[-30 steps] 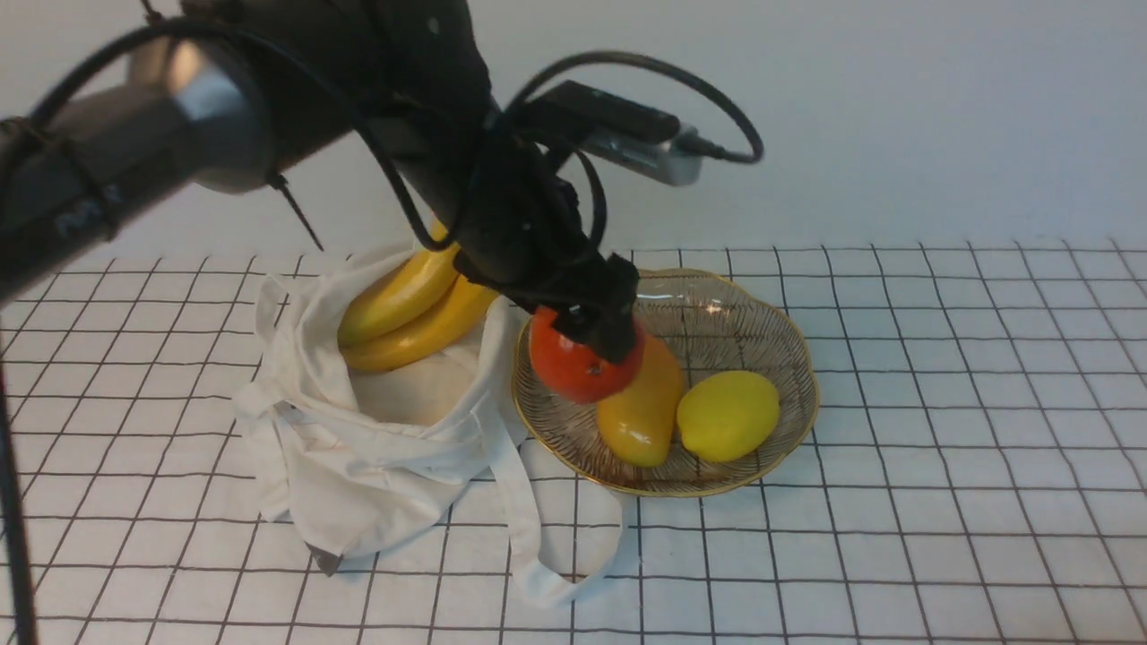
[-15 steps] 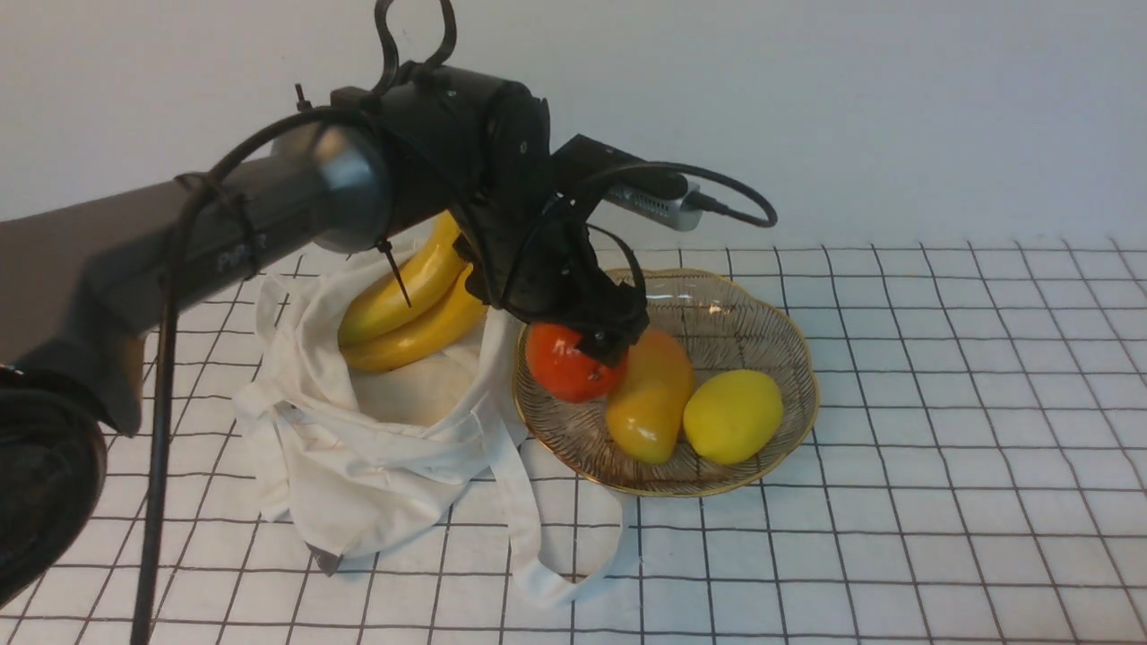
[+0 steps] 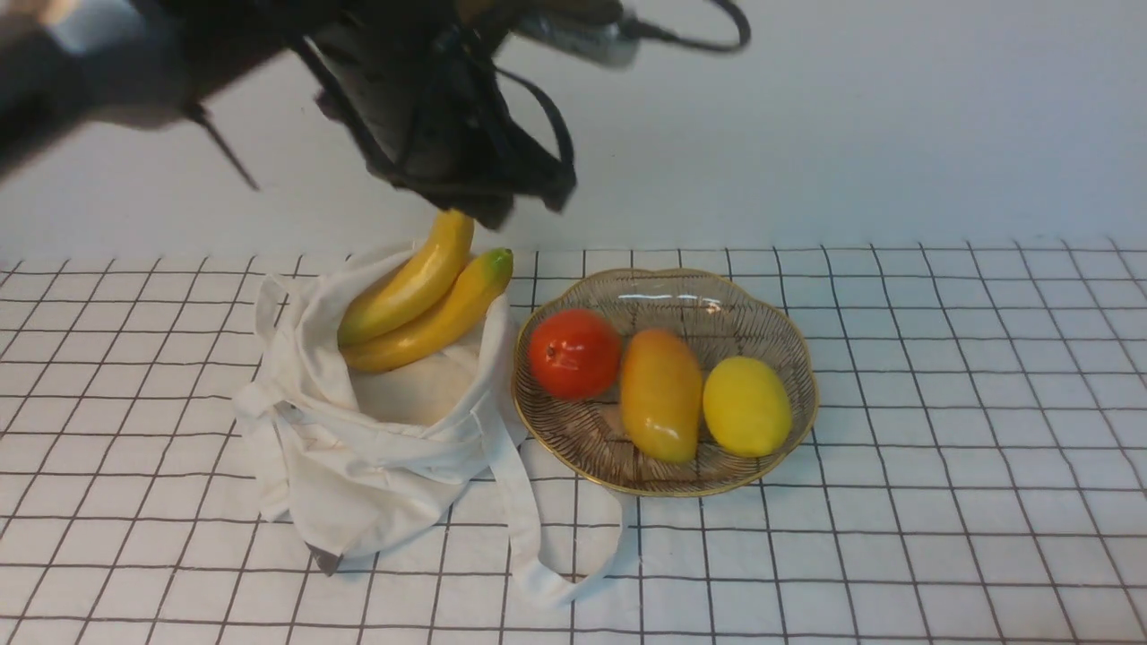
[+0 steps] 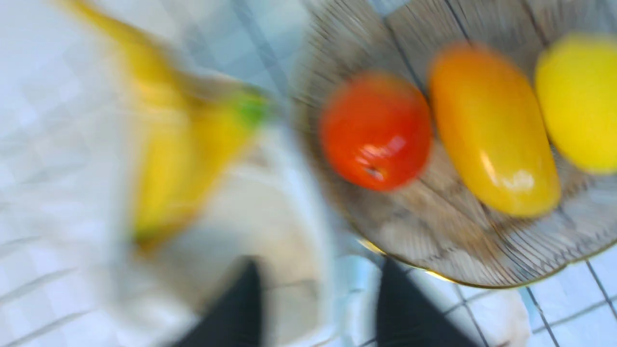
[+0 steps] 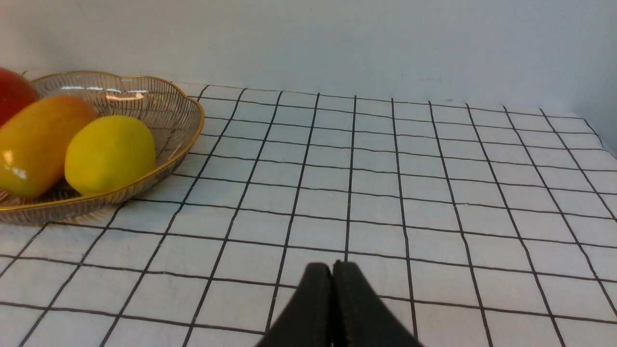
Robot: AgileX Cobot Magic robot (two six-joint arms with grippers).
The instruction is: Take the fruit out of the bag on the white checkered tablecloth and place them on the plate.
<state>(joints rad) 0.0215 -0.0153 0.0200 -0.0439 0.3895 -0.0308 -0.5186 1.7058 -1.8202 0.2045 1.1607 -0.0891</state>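
Note:
The round red-orange fruit [image 3: 573, 354] lies in the gold-rimmed glass plate [image 3: 800, 358], at its left side. Two yellow bananas [image 3: 408, 288], one green-tipped [image 3: 448, 315], stick out of the white cloth bag [image 3: 376, 448] left of the plate. My left gripper [image 3: 529, 208] hangs open and empty high above the bag's far edge and the plate. In the blurred left wrist view its fingers [image 4: 409, 313] stand apart, with the red-orange fruit [image 4: 376, 132] and the bananas [image 4: 183, 159] below. My right gripper [image 5: 332, 289] is shut and empty over the white checkered tablecloth [image 5: 385, 193]; the front view does not show it.
An orange-yellow mango-shaped fruit [image 3: 661, 394] and a yellow lemon-shaped fruit [image 3: 746, 406] also lie in the plate. The bag's long strap [image 3: 538, 555] trails on the cloth in front of the plate. A white wall [image 3: 896, 116] stands behind the table.
My left gripper let go of the red-orange fruit in the plate and rose up and back to the left. The two other fruits in the plate shifted slightly right.

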